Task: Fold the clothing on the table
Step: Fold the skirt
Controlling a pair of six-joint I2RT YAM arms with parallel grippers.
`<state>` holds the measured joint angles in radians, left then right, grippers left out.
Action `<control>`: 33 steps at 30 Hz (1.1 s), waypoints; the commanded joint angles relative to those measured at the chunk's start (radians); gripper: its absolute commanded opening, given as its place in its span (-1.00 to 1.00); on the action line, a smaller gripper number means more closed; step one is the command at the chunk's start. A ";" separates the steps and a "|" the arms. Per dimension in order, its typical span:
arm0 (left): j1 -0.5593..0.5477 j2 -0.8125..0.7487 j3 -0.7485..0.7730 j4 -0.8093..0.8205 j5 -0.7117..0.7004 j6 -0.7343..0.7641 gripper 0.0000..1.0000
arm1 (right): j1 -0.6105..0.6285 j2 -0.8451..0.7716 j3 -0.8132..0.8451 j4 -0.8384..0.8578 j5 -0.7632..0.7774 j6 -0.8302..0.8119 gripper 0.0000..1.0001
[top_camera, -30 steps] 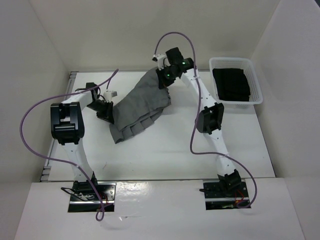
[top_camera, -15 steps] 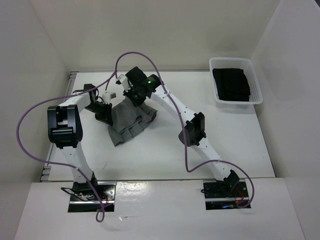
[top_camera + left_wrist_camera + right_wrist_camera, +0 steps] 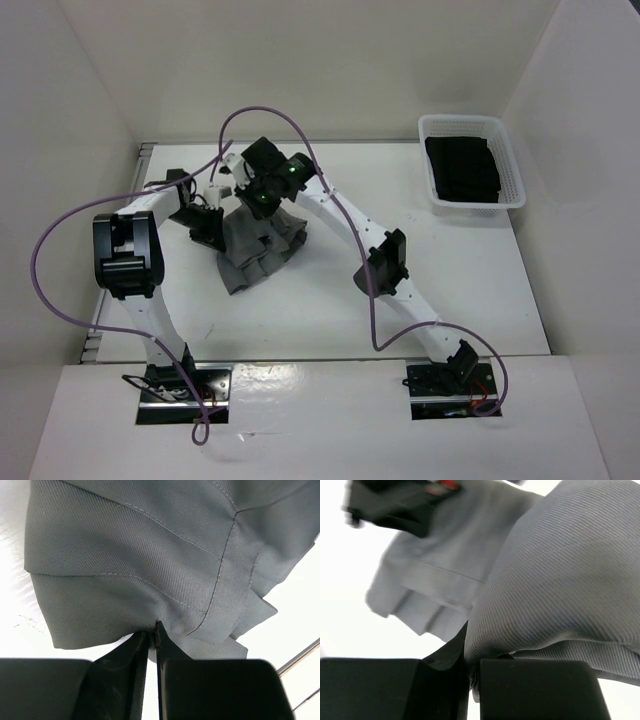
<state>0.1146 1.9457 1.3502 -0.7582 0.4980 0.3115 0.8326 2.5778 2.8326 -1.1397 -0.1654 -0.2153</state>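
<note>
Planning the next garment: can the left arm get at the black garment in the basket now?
Probably not. The left tool is shut on the grey skirt at the left, the basket with the black garment sits at the far right, and the right arm stretches across between them.

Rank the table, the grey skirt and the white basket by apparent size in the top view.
Largest: table.
Then white basket and grey skirt, about alike; the skirt is bunched and partly covered, so unranked.
</note>
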 commanded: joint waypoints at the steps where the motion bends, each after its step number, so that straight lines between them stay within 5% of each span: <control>1: 0.002 -0.045 -0.005 -0.004 0.042 0.017 -0.70 | 0.054 0.005 0.077 0.020 -0.129 0.010 -0.83; 4: 0.002 -0.045 -0.005 -0.004 0.042 0.017 -0.70 | 0.078 0.015 0.102 0.011 -0.195 0.010 -0.14; 5: 0.002 -0.045 -0.005 -0.004 0.042 0.017 -0.70 | 0.092 0.024 0.114 0.000 -0.238 0.010 0.45; 8: 0.002 -0.045 -0.014 0.005 0.051 0.017 -0.70 | 0.124 0.042 0.125 -0.028 -0.287 -0.013 0.94; 21: 0.089 -0.097 0.009 -0.039 0.074 0.017 -0.58 | 0.146 -0.025 0.093 -0.080 -0.277 -0.085 0.98; 25: 0.210 -0.145 0.101 -0.108 0.099 0.028 -0.19 | 0.134 -0.125 0.019 -0.080 -0.217 -0.095 0.98; 26: 0.241 -0.157 0.127 -0.143 0.114 0.038 0.13 | 0.125 -0.142 0.005 -0.080 -0.206 -0.104 0.98; 31: 0.376 -0.261 0.240 -0.220 0.099 0.075 1.00 | 0.088 -0.238 -0.084 -0.071 -0.172 -0.114 0.98; 33: 0.405 -0.327 0.230 -0.233 0.074 0.084 1.00 | 0.077 -0.257 -0.093 -0.060 -0.158 -0.114 0.98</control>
<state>0.5106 1.7332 1.5558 -0.9047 0.5613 0.3546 0.9321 2.4302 2.7529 -1.2091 -0.3569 -0.3126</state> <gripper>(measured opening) 0.993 0.990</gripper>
